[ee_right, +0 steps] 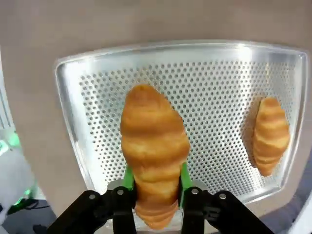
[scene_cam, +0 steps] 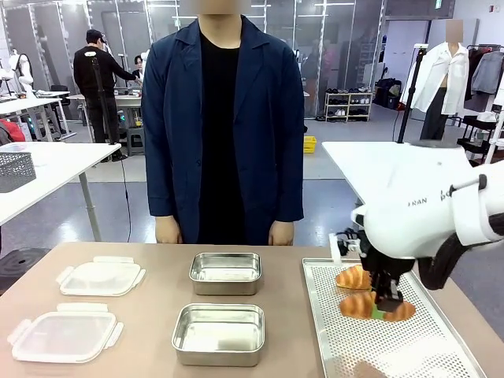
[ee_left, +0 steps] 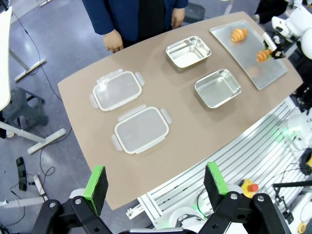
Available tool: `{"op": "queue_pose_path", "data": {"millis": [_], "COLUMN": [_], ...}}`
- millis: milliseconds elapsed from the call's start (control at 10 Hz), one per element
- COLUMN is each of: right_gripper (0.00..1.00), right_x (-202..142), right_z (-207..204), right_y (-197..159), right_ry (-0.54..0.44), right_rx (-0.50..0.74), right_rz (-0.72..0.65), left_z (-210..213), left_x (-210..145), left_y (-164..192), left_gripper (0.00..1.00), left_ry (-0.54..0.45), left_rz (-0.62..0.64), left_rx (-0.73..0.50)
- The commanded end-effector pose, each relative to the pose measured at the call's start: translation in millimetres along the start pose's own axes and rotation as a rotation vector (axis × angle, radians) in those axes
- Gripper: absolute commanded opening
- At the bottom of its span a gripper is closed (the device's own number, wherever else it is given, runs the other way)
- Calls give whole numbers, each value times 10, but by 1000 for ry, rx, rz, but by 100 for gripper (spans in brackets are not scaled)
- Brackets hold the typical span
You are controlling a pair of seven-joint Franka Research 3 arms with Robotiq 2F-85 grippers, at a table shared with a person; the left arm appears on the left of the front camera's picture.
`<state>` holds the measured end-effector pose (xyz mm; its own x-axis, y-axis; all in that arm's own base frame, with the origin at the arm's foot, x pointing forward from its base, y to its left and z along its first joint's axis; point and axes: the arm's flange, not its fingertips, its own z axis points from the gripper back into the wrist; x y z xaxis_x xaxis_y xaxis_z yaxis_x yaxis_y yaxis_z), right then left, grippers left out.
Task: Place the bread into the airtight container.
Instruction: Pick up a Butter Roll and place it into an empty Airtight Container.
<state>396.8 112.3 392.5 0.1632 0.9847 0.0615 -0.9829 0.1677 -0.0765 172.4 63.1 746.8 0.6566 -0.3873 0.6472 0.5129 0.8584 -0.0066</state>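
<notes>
My right gripper (scene_cam: 383,307) is shut on a golden croissant (scene_cam: 359,305), holding it just above the perforated metal tray (scene_cam: 413,350). In the right wrist view that croissant (ee_right: 154,146) sits between the green pads (ee_right: 128,178). A second croissant (scene_cam: 352,276) lies on the tray farther back, also seen as the other croissant (ee_right: 269,135). Two open steel containers stand mid-table, the near one (scene_cam: 219,333) and the far one (scene_cam: 226,272). My left gripper (ee_left: 155,181) hangs open high above the table's edge.
Two clear plastic lids lie on the left, the near lid (scene_cam: 64,336) and the far lid (scene_cam: 101,277). A person in a dark blue coat (scene_cam: 223,118) stands at the far edge, hands (scene_cam: 168,230) down at the sides.
</notes>
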Motion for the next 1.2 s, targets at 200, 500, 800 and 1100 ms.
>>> {"op": "queue_pose_path", "data": {"millis": [200,500,800,1100], "right_gripper": [40,40,40,40], "right_x": [942,1762,2565,3092], "right_z": [484,495,289,-113], "right_y": [143,385,586,604], "right_ry": [29,63,33,80], "right_rx": [-37,-55,-77,-113], "right_rz": [22,19,-32,-33], "left_z": [1,1,1,1], "left_x": [25,25,25,25], "left_y": [-4,-4,-4,-4], "left_gripper": [100,100,100,100], "left_ry": [-11,-11,-11,-11], "left_rz": [-5,-5,-5,-5], "left_rx": [2,2,2,2]}}
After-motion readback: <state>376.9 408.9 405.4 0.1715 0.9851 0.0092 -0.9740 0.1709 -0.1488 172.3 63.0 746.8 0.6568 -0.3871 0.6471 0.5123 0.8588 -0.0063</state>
